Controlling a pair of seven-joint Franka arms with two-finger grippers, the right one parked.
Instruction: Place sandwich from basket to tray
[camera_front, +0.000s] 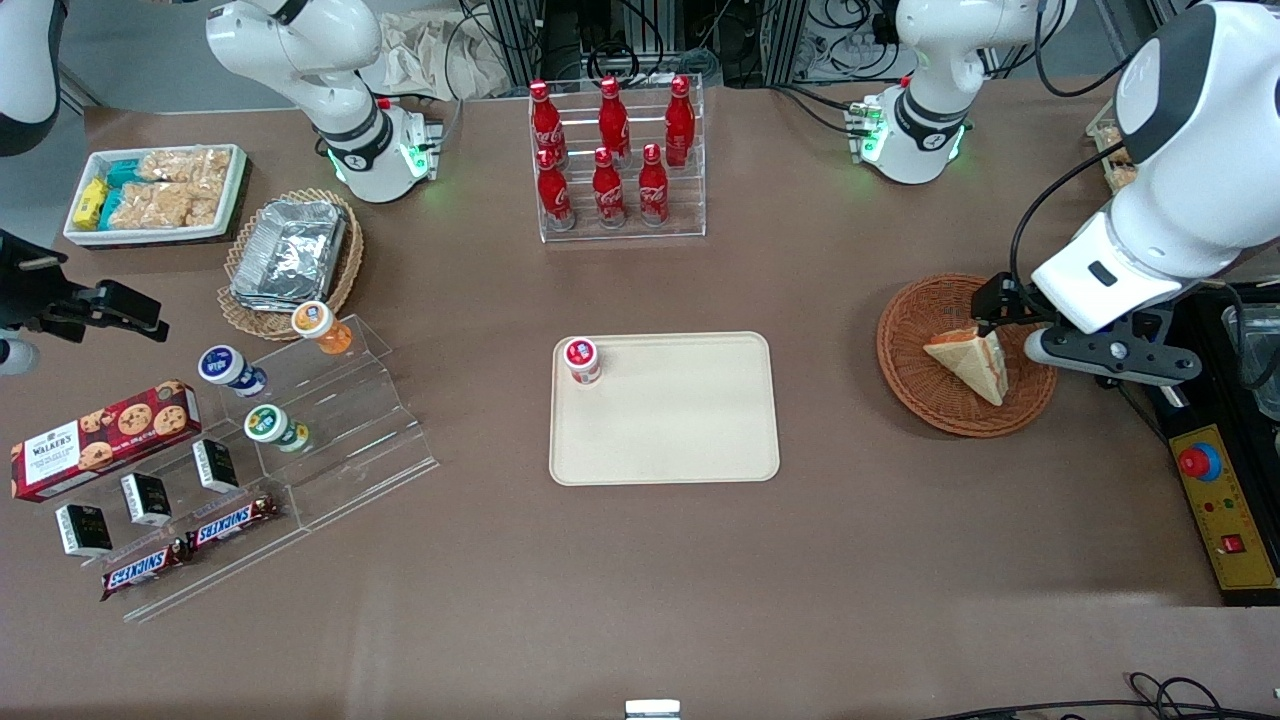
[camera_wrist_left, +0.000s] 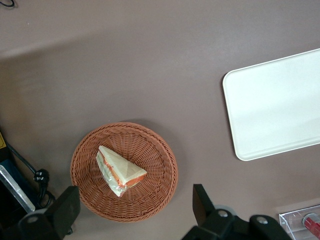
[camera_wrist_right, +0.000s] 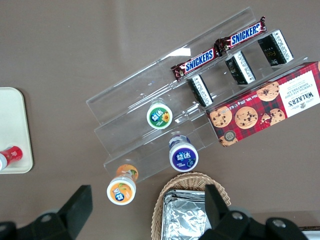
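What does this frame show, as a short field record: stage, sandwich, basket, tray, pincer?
stage: sandwich not yet grasped
sandwich: lying in the basket, untouched
basket: on the table toward the working arm's end, holds only the sandwich
tray: mid-table, apart from the basket, one small red-lidded cup standing in a corner
pincer: open, hovering above the basket, fingers either side of the sandwich's position but clear of it
bottle rack: farther from the front camera than the tray, red bottles upright
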